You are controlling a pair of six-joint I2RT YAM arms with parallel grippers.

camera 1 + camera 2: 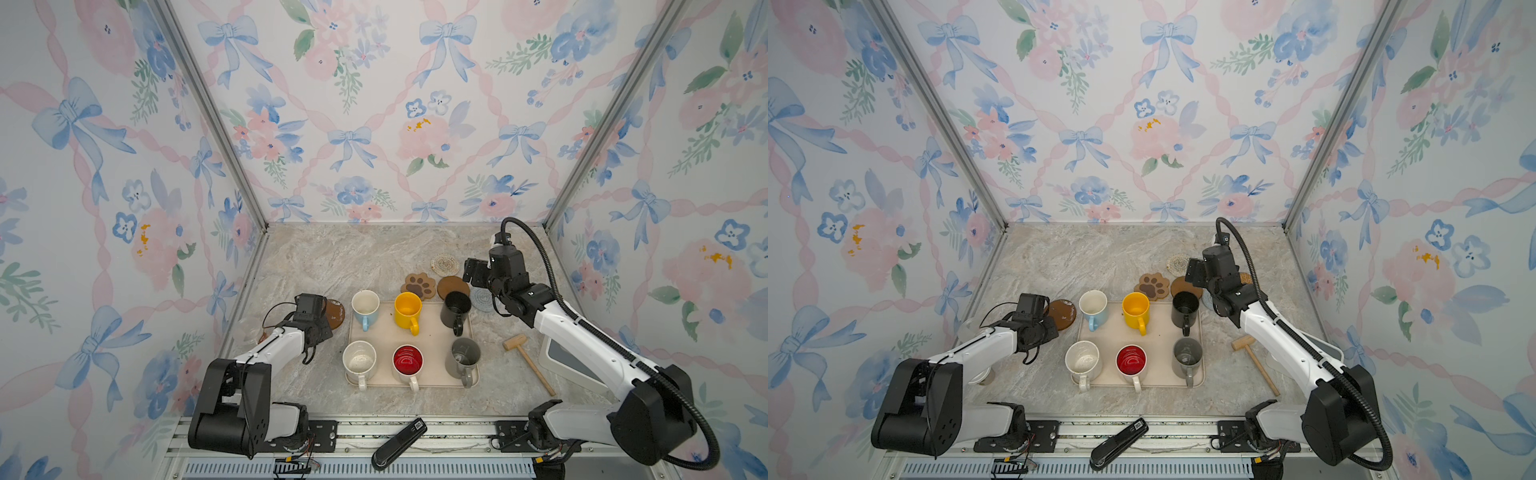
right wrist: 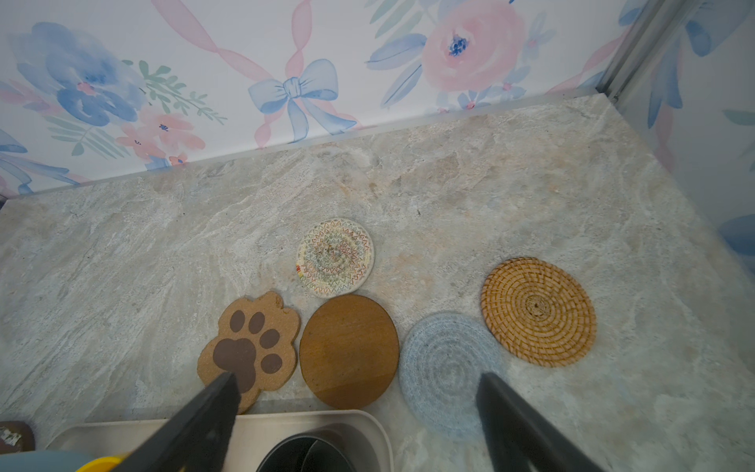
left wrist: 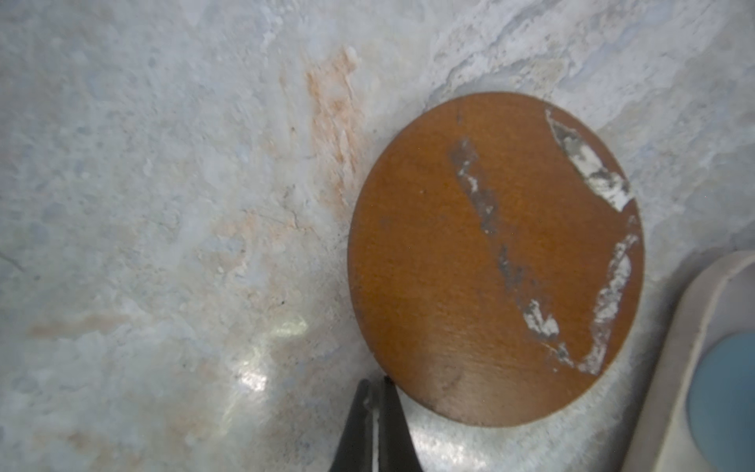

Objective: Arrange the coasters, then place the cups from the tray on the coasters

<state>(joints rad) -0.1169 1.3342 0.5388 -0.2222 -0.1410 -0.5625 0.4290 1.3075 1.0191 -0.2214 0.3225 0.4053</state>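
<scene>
Dark brown round coaster [image 1: 337,314] lies left of the tray [image 1: 432,338], mid-frame; left tool [image 3: 375,384] pinched shut, empty, beside its rim; right tool [image 2: 357,378] gapes empty over the clustered coasters [image 2: 349,351]; better spread them well apart.

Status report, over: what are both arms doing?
Left tool shut, empty, beside the dark brown round coaster. Right tool open above five grouped coasters. All six mugs on the beige tray.

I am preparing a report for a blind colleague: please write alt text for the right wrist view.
The open right gripper hovers over five coasters on a marble table: paw-shaped, wooden, grey-blue crocheted, tan rattan, cream woven. The tray and a black mug lie nearer.
</scene>
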